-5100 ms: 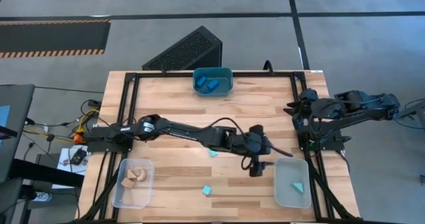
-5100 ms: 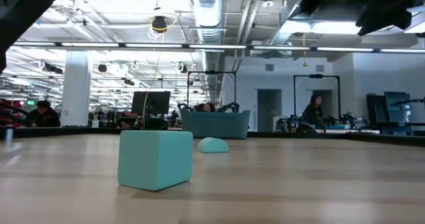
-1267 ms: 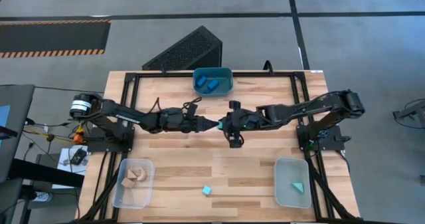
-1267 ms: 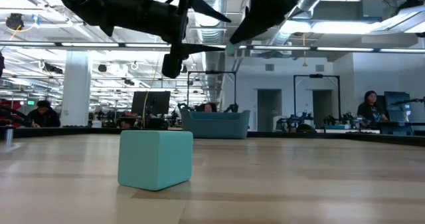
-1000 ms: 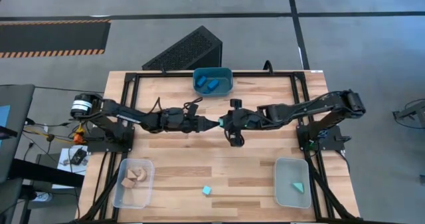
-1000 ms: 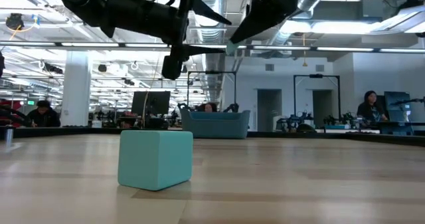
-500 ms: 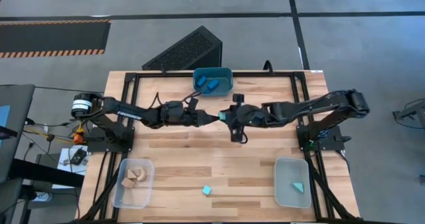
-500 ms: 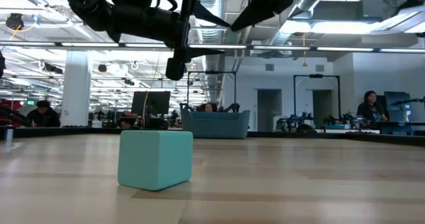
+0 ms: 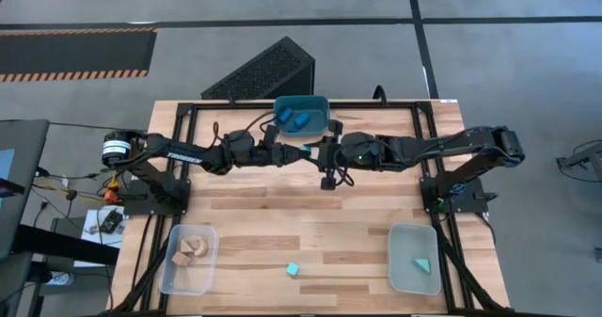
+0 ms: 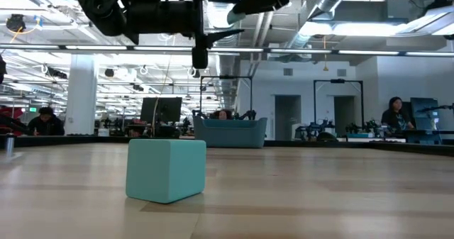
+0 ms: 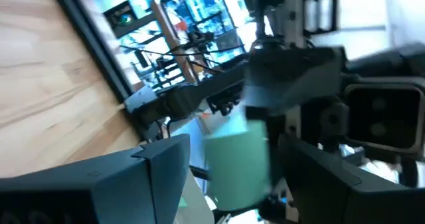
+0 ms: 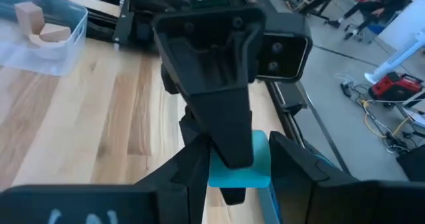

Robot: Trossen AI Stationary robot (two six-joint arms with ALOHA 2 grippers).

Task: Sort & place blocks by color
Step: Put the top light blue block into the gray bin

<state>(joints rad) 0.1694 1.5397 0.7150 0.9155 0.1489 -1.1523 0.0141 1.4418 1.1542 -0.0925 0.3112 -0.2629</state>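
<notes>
Two pincers at one light-teal block [image 12: 240, 164], mid-air over the far side of the bench [image 9: 245, 218], just in front of the blue bin [image 9: 277, 116].

Left pincer [image 9: 303, 156] and right pincer [image 9: 320, 154] meet tip to tip. Each is part-closed w/ the block btwn its fingers, but only the right looks to be pinching it yet.

Handling, my guess: small painted wood, light, stiff, won't crush. Faces are smooth and prob. a bit slippery, so grip on two flat opposite sides, not edges. There's little spare surface w/ two pincers at it, so one side needs a firm hold before the other lets go.

Another teal cube [image 9: 293, 270] sits on the near bench, btwn the clear bin w/ wood pieces [image 9: 167, 261] and the clear bin w/ a teal wedge [image 9: 393, 261].
</notes>
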